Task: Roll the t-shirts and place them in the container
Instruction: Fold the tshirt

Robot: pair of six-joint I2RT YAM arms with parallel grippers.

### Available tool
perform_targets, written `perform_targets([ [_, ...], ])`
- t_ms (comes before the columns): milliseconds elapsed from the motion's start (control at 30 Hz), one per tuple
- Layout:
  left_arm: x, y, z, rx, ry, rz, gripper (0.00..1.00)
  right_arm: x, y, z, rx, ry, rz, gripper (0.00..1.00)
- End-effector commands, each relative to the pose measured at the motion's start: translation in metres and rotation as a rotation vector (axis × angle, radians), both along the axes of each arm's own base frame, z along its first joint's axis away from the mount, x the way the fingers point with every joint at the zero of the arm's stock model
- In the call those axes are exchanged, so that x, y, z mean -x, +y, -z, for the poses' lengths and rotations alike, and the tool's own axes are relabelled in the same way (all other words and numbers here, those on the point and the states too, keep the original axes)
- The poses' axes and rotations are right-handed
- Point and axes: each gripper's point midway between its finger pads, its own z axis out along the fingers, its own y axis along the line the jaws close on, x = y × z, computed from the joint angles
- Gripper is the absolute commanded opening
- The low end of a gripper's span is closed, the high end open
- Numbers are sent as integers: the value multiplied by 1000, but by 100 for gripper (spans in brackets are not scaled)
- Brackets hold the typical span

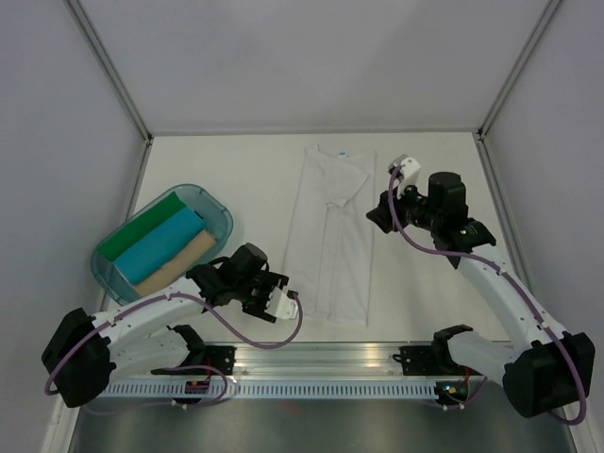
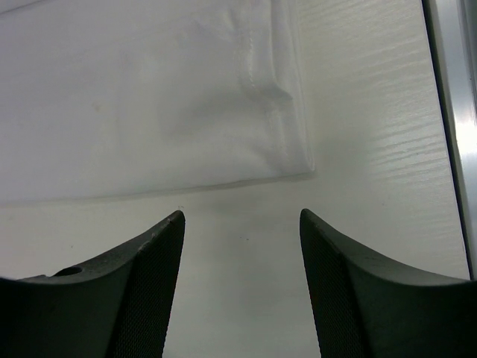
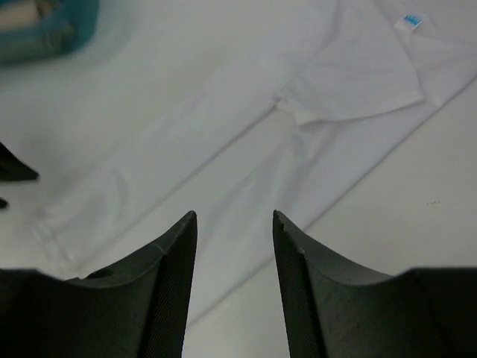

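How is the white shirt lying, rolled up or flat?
Flat, not rolled: the white shirt lies folded into a long narrow strip on the table, a sleeve tucked over it.

left: tub [image 1: 229, 225] blocks my far-left sweep.
centre: white t-shirt [image 1: 332, 236] lies flat, I can pass above it.
right: bare table [image 1: 396, 293] strip beside the shirt.

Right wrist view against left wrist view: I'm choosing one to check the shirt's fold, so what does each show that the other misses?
Only the right wrist view shows the blue neck label, a folded-in sleeve and part of the teal tub. Only the left wrist view shows a hemmed corner of the shirt and the metal rail at the table's edge. Both show the white t-shirt lying flat on the table. In each the arm's own end effector is open and empty: the left end effector and the right end effector.
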Motion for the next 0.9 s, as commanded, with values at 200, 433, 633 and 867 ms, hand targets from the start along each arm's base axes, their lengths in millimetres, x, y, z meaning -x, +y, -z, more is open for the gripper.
perform_targets([
  [200,15,-14,15,129,-33,115,69,139,45,124,550,-71,-854,52],
  [433,26,-8,39,64,-10,159,67,191,47,161,657,-88,-1034,46],
  [633,26,-7,44,42,-26,216,61,199,40,193,702,-105,-1041,43],
  [867,34,-5,55,20,-25,310,54,187,39,211,746,-123,-966,45],
])
